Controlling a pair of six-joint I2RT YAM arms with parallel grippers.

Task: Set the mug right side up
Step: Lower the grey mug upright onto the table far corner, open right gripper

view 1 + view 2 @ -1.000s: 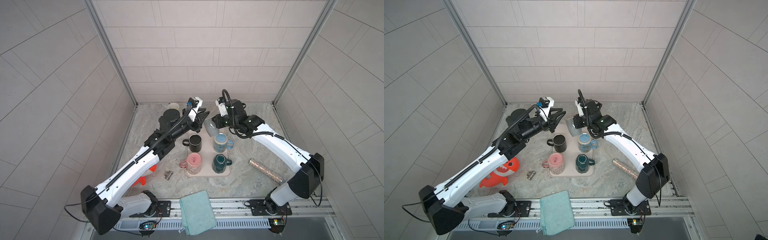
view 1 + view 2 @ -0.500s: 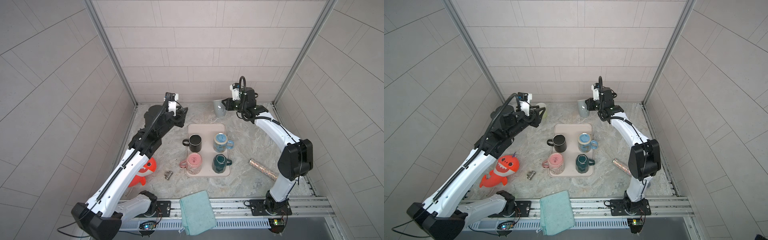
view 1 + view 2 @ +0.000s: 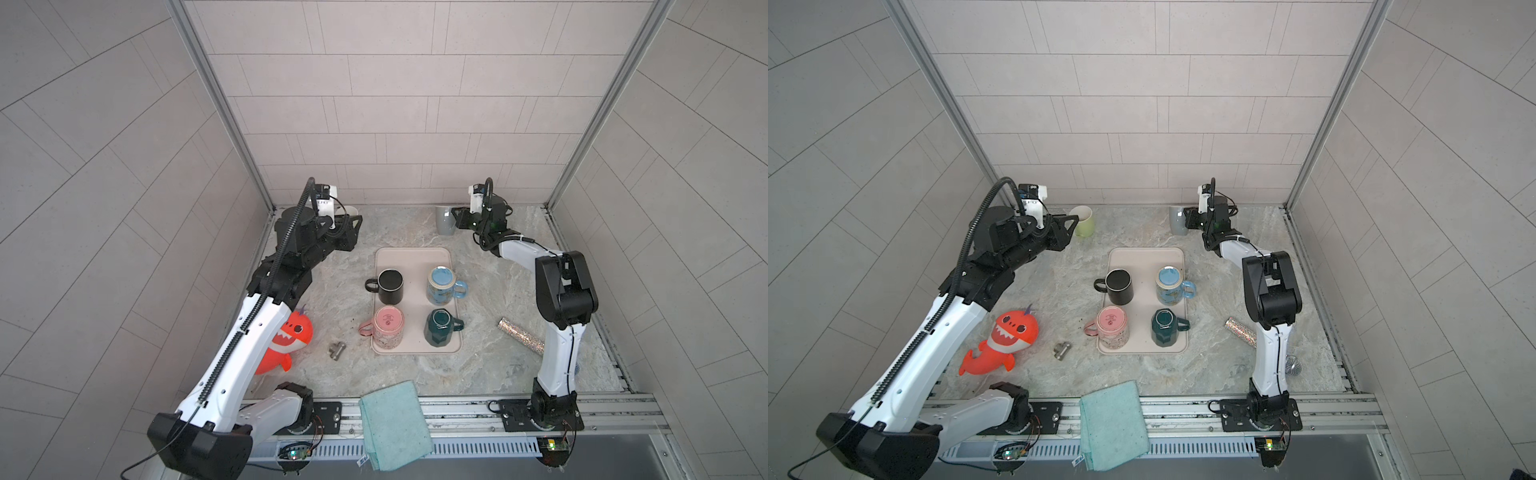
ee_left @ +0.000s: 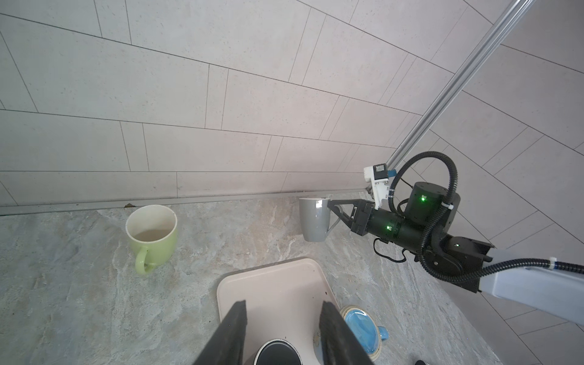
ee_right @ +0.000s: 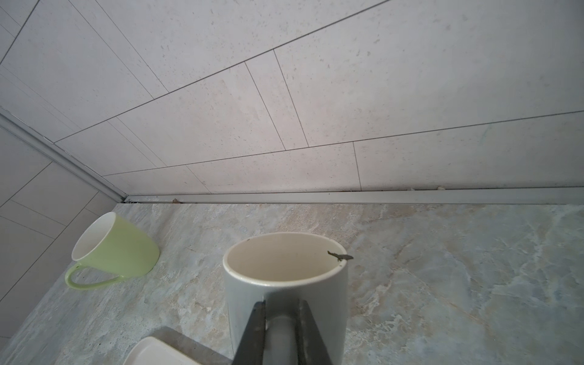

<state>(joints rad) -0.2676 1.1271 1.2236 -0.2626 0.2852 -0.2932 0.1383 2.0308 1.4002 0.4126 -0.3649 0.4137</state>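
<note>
A grey mug (image 3: 444,220) (image 3: 1177,220) stands upright, mouth up, at the back of the table. My right gripper (image 3: 455,218) (image 5: 279,305) is shut on its handle, with a finger on each side, as the left wrist view also shows (image 4: 331,211). Whether its base rests on the table I cannot tell. My left gripper (image 3: 1073,224) (image 4: 283,304) hangs open and holds nothing, near the back left. Just beyond it a light green mug (image 3: 1084,221) (image 4: 153,234) stands upright.
A beige tray (image 3: 411,257) in the middle holds a black mug (image 3: 390,286), a blue mug (image 3: 442,286), a dark green mug (image 3: 439,328) and a pink mug (image 3: 387,328), base up. Around it lie an orange shark toy (image 3: 286,336), a metal fitting (image 3: 336,350), a glitter tube (image 3: 521,336) and a teal cloth (image 3: 395,424).
My right arm carried the grey mug from over the tray's far end to the back of the table. My left arm drew back to the rear left and its jaws opened wider.
</note>
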